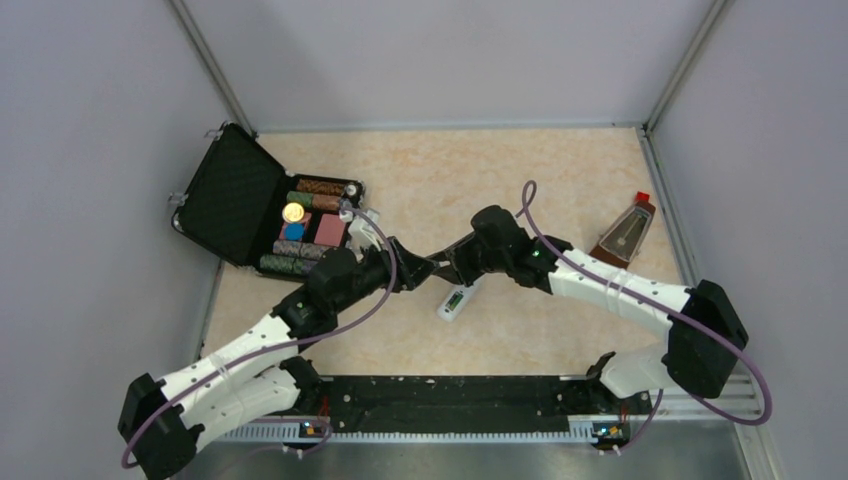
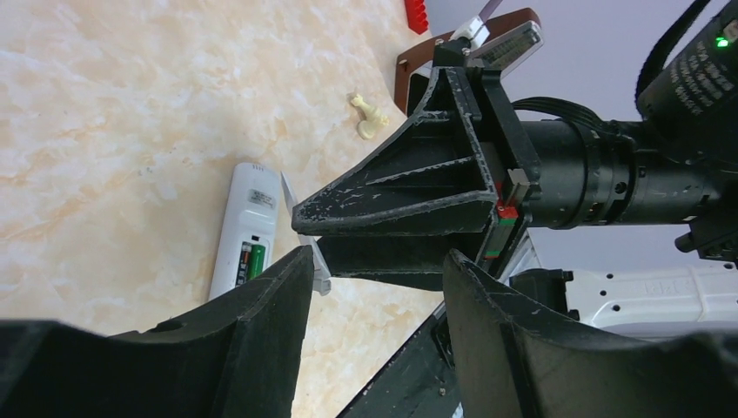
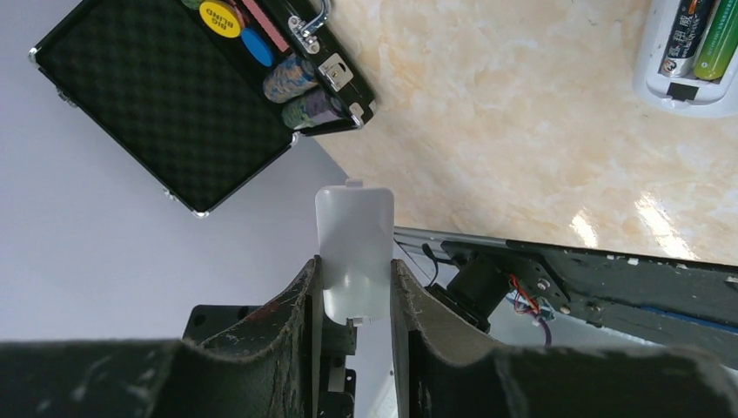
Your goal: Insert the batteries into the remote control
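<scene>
The white remote control point(image 1: 455, 300) lies back-up on the table, its battery bay uncovered. Both batteries sit side by side in the bay, the green one point(image 3: 721, 39) next to the darker one point(image 3: 687, 30). My right gripper point(image 3: 354, 266) is shut on the loose white cover piece point(image 3: 354, 244), held above the table just left of the remote. My left gripper point(image 2: 379, 257) faces it tip to tip, open, with nothing between its fingers. The cover's edge point(image 2: 318, 266) shows by my left gripper's left fingertip. The remote point(image 2: 248, 239) lies beyond that.
An open black case point(image 1: 250, 210) with chip rolls stands at the back left. A brown metronome point(image 1: 625, 232) stands at the right. A small cream piece point(image 2: 370, 116) lies on the table past the remote. A black base strip point(image 1: 450, 400) runs along the near edge.
</scene>
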### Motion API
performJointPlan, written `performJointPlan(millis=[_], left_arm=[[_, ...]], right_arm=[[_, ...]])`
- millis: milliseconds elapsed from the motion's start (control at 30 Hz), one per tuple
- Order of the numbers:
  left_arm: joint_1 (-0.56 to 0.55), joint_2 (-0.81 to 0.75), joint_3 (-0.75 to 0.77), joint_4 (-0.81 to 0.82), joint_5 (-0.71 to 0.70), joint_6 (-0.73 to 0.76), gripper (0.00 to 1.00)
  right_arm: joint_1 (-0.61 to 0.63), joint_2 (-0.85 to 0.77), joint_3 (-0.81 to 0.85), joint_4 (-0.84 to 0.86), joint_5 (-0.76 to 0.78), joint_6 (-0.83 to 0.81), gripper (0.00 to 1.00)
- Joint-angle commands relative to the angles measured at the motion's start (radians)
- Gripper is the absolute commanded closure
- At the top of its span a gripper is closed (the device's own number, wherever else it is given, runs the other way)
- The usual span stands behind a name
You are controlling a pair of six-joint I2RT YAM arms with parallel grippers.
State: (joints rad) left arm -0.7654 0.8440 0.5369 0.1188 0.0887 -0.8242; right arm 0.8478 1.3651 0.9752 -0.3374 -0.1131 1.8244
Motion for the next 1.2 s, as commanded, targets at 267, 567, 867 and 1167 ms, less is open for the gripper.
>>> performJointPlan(millis=[267,567,867,1167], left_arm=[[0.002,0.014,0.067,-0.083,-0.109,0.031,0.43],[0.002,0.088,0.068,-0.043,-0.043,-0.008,0.57],[0.002,0.103,0.072,-0.046,-0.060,-0.039,0.78],[0.002,0.129,0.087,-0.074,-0.079,-0.068,1.00]], right_arm=[[-0.012,0.024,0.001,0.062,-0.010,0.027,0.82],[-0.012,0.050,0.012,0.078,-0.020,0.031,0.82],[-0.013,0.055,0.012,0.078,-0.016,0.017,0.80],[-0.012,0.049,0.030,0.045,-0.004,-0.035,0.60]])
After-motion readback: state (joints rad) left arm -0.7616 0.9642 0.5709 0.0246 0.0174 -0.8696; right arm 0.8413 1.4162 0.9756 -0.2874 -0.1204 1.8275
